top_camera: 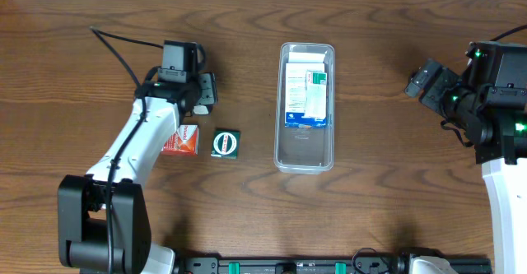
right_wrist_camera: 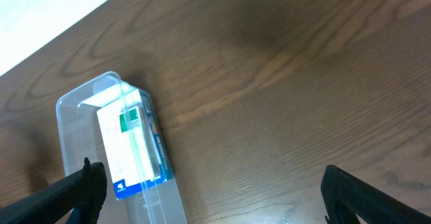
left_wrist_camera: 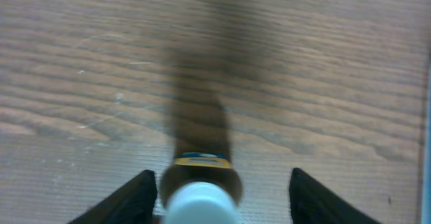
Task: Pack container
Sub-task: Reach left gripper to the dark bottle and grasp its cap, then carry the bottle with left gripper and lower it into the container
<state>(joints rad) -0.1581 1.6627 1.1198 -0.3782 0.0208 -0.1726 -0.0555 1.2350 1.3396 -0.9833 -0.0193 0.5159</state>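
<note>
Container (top_camera: 305, 152) clear plastic; left claw (left_wrist_camera: 222, 178) spread astride blurry white-capped bottle (left_wrist_camera: 201, 200), seemingly; right claw (right_wrist_camera: 214, 177) spread, empty.

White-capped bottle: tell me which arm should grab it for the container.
Left. Its open claw straddles the bottle, a finger on either side. The right claw sits beyond the container, on the side away from the bottle.

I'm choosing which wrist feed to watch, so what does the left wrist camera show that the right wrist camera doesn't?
Only the left wrist view: a blurred white-capped item between the fingers of the open left tool. Only the right wrist view: the clear container with a white-and-blue box inside, ahead of the open right tool. Both: the wooden table.
</note>
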